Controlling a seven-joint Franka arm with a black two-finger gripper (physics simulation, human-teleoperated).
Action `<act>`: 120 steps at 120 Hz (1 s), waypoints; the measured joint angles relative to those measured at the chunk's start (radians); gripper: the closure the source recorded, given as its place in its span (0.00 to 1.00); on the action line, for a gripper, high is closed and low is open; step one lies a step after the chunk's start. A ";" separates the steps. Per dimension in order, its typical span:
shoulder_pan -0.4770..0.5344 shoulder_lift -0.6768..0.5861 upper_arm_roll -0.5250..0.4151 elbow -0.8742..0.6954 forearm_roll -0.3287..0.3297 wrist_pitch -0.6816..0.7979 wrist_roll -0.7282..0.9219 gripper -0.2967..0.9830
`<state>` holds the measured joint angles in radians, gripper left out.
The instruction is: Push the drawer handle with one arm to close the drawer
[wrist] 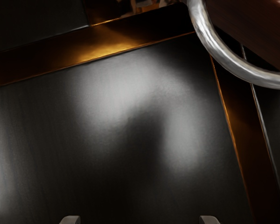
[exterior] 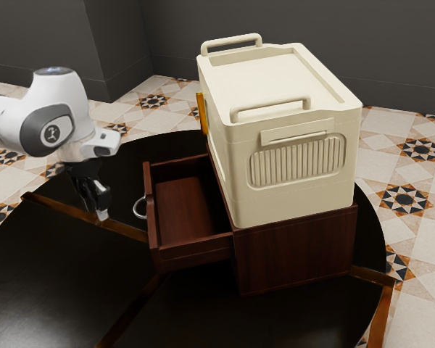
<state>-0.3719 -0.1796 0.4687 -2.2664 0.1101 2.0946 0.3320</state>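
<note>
Toward the exterior view's right, near our wide-spread, empty gripper [exterior: 98, 212], is the drawer handle [wrist: 212, 41]. We'd push that way.

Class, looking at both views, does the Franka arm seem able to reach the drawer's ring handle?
Probably yes: the gripper hovers near the ring handle on the open drawer's front, and I see nothing standing between them.
</note>
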 joint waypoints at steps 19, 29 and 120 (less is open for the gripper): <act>-0.004 0.033 0.005 0.000 0.012 0.123 0.163 0.63; -0.004 0.057 0.002 -0.003 0.009 0.162 0.233 0.66; 0.001 0.145 -0.060 0.005 -0.091 0.252 0.548 0.77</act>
<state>-0.3712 -0.0349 0.4082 -2.2612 0.0196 2.3467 0.8799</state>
